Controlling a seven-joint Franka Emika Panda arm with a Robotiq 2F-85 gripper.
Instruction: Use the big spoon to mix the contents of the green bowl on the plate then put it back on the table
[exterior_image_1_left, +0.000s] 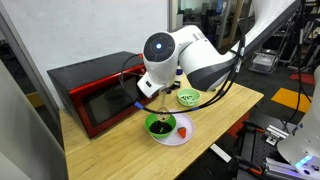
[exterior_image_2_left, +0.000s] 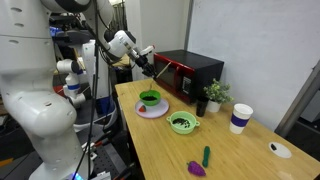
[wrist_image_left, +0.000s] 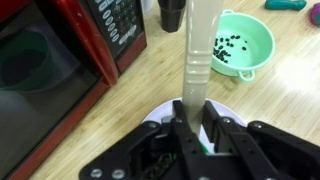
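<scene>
My pincer (wrist_image_left: 193, 118) is clamped on the handle of the big spoon (wrist_image_left: 197, 50), which runs up between my fingers in the wrist view. I hang right above the green bowl (exterior_image_1_left: 159, 125) on the plate (exterior_image_1_left: 176, 138), close to a long edge of the counter (exterior_image_1_left: 110, 150) and toward the corner where the red microwave (exterior_image_1_left: 100, 95) stands. The contents (exterior_image_1_left: 157, 123) show only as a dark inside. The spoon's working end is hidden below me in the wrist view, but the outside views show it reaching down into the bowl.

I judge this to be the mixing step. The next move calls for small circles inside the rim, gentle enough not to tip the bowl. After that comes a lift clear and laying the spoon on bare counter.

By count: one spoon, one plate, one microwave, and two bowls, the second being the lime-green bowl (wrist_image_left: 240, 45), which holds dark bits.
</scene>
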